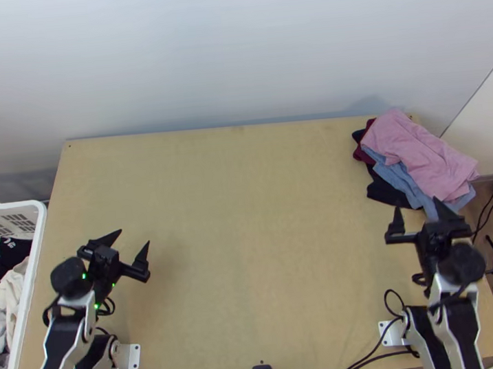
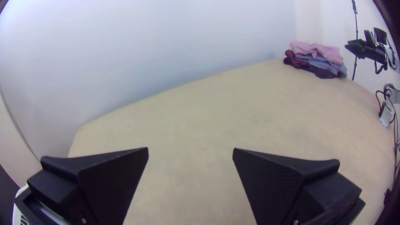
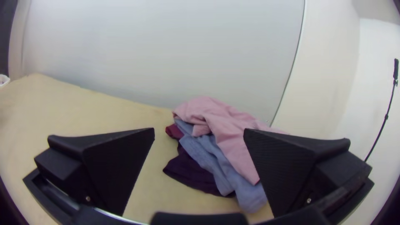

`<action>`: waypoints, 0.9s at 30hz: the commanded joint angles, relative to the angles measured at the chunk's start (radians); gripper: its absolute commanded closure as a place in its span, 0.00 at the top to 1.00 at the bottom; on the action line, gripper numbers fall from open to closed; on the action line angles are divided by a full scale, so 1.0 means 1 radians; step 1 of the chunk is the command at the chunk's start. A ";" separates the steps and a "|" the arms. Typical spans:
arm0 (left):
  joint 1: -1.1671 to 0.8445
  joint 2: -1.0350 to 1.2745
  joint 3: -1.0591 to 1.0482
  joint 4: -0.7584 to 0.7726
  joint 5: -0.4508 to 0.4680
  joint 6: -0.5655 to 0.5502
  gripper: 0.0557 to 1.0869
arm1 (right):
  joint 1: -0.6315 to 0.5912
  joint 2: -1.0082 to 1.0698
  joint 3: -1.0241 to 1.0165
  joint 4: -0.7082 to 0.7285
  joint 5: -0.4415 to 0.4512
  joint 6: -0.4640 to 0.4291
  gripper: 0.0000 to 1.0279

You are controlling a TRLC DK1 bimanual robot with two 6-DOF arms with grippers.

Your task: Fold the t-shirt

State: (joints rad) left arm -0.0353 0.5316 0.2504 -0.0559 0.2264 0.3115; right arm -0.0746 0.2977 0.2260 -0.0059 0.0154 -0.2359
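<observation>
"right gripper (image 1: 416,203) sits near the clothes pile (image 3: 208,160), fingers wide apart."

"left gripper (image 1: 134,236) is spread too, well across from the pile. farther from it still is the laundry basket (image 1: 35,251)."

"and the t-shirt?"

"can't tell which; pink cloth (image 1: 423,148) tops the pile, with blue cloth (image 1: 399,176) and dark cloth (image 1: 383,190) beneath."

Has a pile of clothes (image 1: 423,152) on the table (image 1: 249,219), at the far right corner; a basket (image 1: 36,272) by the left edge, laundry (image 1: 11,291) inside; a wall (image 1: 234,47) behind.
</observation>
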 commanded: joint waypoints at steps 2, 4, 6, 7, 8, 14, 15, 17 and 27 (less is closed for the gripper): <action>0.015 -0.390 -0.151 0.024 0.001 0.011 0.96 | 0.096 -0.285 -0.142 0.092 0.089 -0.036 0.96; 0.023 -0.538 -0.174 -0.038 0.001 -0.008 0.96 | 0.081 -0.302 -0.163 0.116 0.101 -0.036 0.96; 0.054 -0.515 -0.166 -0.045 0.001 -0.008 0.96 | 0.098 -0.302 -0.163 0.087 0.104 -0.042 0.96; 0.072 -0.530 -0.169 -0.047 0.002 -0.009 0.96 | 0.098 -0.302 -0.165 0.078 0.104 -0.042 0.96; 0.075 -0.535 -0.174 -0.047 0.005 -0.009 0.96 | 0.098 -0.302 -0.166 0.073 0.104 -0.043 0.96; 0.066 -0.530 -0.201 -0.067 0.008 0.037 0.96 | 0.104 -0.302 -0.211 0.073 0.103 -0.039 0.96; 0.064 -0.533 -0.201 -0.064 0.010 0.037 0.96 | 0.108 -0.302 -0.211 0.073 0.101 -0.039 0.96; 0.064 -0.530 -0.201 -0.064 0.010 0.035 0.96 | 0.136 -0.302 -0.218 0.070 0.101 -0.045 0.96; 0.077 -0.527 -0.195 -0.113 0.010 0.026 0.96 | 0.203 -0.298 -0.220 0.018 0.100 -0.105 0.96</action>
State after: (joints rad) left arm 0.0345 0.0090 0.0582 -0.1299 0.2340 0.3412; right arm 0.1101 0.0013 0.0132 0.0280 0.1158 -0.3233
